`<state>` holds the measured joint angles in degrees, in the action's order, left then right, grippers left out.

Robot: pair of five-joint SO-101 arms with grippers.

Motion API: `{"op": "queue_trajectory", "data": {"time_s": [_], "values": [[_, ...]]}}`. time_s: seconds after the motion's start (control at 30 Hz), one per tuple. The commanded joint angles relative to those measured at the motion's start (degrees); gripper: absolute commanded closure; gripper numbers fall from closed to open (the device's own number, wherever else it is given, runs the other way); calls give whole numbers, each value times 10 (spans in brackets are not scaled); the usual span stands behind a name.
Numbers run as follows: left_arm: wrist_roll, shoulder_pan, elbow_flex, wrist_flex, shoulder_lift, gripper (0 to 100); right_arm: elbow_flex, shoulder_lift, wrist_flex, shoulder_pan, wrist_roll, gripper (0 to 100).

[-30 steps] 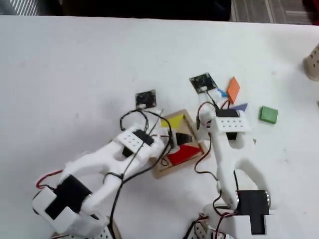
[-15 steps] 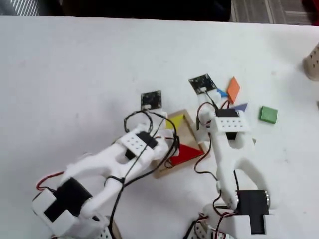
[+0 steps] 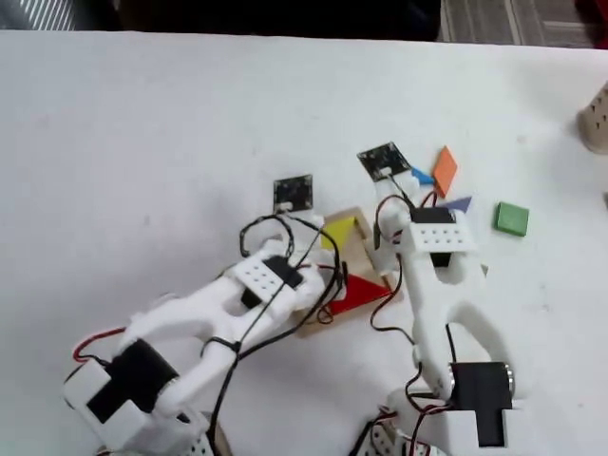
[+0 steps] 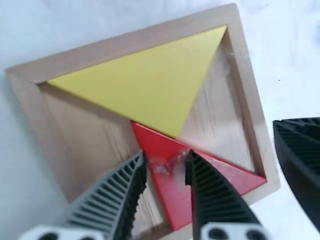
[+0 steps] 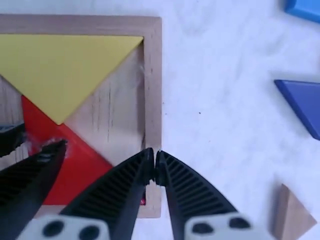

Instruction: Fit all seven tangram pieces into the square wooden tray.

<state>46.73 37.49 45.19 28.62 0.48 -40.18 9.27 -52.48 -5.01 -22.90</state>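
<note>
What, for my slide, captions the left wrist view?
Open left gripper over red triangle; its corner meets yellow triangle in tray.

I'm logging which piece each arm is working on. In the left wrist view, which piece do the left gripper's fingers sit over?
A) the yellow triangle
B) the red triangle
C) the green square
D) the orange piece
B: the left gripper is slightly open over the red triangle, which lies next to the yellow triangle in the wooden tray.

text: none readable | numbers: none readable | labels, signs: none readable on wooden tray (image 4: 125,49)
</note>
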Motion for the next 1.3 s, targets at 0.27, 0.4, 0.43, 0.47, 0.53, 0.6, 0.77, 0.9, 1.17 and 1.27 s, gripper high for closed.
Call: {"op": "queue_trajectory", "data": {"time_s": [0.27,0.4,0.43,0.47,0.53,0.6,0.77,0.9,1.17,1.27], "values": [[-64,-24,55,56,-174,653,22,36,-58,-18,11,975],[-94,-84,134,55,-267,631,21,71,-104,-54,25,885],[-101,-108,148,55,-284,631,18,85,-112,-61,25,865],[-103,-133,156,55,-298,631,12,100,-115,-65,25,848],[-101,-179,158,54,-305,631,-3,129,-115,-78,25,826],[-100,-212,157,43,-305,631,-24,149,-113,-97,26,806],[-72,-275,156,-9,-291,631,-79,155,-69,-162,26,741],[-71,-299,120,-20,-233,631,-101,155,-48,-200,26,678],[-71,-305,39,-16,-89,631,-127,116,9,-214,24,668],[-71,-305,22,18,-86,631,-113,68,18,-213,-25,668]]}}
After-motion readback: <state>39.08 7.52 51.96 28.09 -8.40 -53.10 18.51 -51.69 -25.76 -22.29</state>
